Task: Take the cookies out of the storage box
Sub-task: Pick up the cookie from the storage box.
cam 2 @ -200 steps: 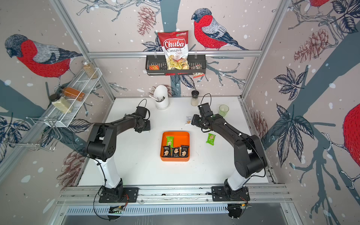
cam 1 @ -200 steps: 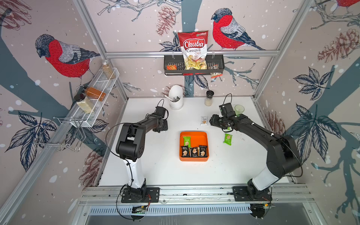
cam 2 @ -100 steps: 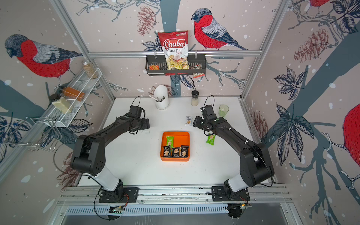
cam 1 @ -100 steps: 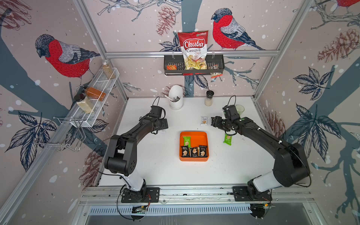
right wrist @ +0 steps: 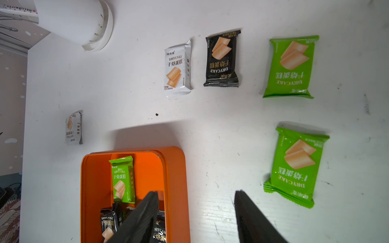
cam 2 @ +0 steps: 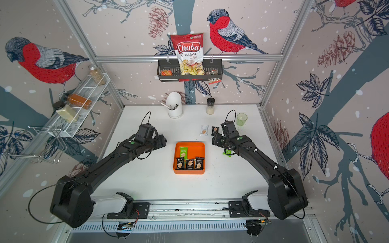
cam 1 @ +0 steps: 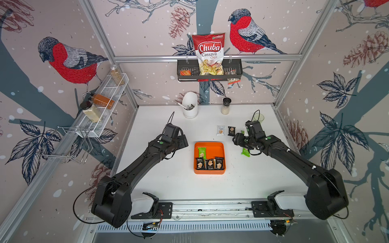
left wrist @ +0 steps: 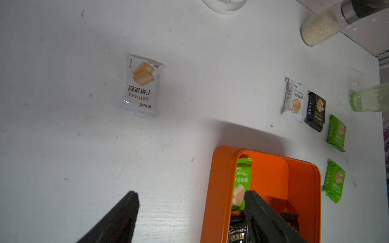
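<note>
The storage box [cam 1: 209, 171] is a shallow orange tray at mid-table. In it lie a green cookie packet [cam 1: 202, 152] and three black ones [cam 1: 209, 164] in a row. Out on the table are a white packet [cam 1: 220, 130], a black one [cam 1: 231, 130], two green ones [right wrist: 291, 66] [right wrist: 296, 166] and another white one [left wrist: 142, 85] to the box's left. My left gripper [left wrist: 191, 194] is open and empty, hovering over the table to the left of the box. My right gripper [right wrist: 196, 193] is open and empty over the table to the right of the box.
Along the back of the table stand a white utensil holder [cam 1: 190, 105], a shaker [cam 1: 225, 106] and a green glass [cam 1: 258, 117]. A black wall basket [cam 1: 209, 72] holds the Chuba bag. A white wire rack [cam 1: 105, 101] hangs on the left wall.
My left arm has stretched out and its gripper has moved up. The right gripper has drifted slightly toward the front, nearer the box.
</note>
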`<state>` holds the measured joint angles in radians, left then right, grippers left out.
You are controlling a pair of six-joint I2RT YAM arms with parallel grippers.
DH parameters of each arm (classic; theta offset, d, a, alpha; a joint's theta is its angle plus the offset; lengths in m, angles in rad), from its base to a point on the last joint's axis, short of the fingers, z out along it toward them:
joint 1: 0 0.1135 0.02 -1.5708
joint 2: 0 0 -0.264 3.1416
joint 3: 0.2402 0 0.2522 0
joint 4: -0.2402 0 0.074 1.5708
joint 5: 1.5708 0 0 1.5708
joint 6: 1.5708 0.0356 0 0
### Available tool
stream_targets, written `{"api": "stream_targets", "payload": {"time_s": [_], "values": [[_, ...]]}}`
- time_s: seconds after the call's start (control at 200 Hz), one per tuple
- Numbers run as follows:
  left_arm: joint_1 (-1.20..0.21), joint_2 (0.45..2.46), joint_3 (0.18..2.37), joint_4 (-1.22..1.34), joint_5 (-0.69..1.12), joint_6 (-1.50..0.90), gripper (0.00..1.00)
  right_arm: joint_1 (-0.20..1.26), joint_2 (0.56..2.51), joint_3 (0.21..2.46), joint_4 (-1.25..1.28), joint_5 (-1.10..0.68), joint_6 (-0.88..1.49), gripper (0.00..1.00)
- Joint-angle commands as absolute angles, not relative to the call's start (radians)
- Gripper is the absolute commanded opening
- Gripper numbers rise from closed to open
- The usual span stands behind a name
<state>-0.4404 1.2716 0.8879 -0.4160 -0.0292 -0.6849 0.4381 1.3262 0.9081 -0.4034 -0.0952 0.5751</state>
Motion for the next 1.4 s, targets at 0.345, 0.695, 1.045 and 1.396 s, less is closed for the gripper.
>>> {"api": "stream_targets", "payload": {"time_s": [0.345,0.695,1.045,1.396], "values": [[-0.675,1.401,0.992,-0.437,-0.104,-0.796,0.81,0.433,1.269,0.855,-0.388,-0.109,0.598,0.63],[-0.782,1.638,1.191,-0.562,-0.215,-0.773,0.8,0.413,1.216,0.801,-0.378,-0.112,0.606,0.63],[-0.796,1.824,1.289,-0.607,-0.222,-0.726,0.8,0.364,1.188,0.786,-0.386,-0.131,0.594,0.64],[-0.797,1.956,1.356,-0.635,-0.222,-0.707,0.8,0.319,1.187,0.788,-0.396,-0.15,0.57,0.64]]}}
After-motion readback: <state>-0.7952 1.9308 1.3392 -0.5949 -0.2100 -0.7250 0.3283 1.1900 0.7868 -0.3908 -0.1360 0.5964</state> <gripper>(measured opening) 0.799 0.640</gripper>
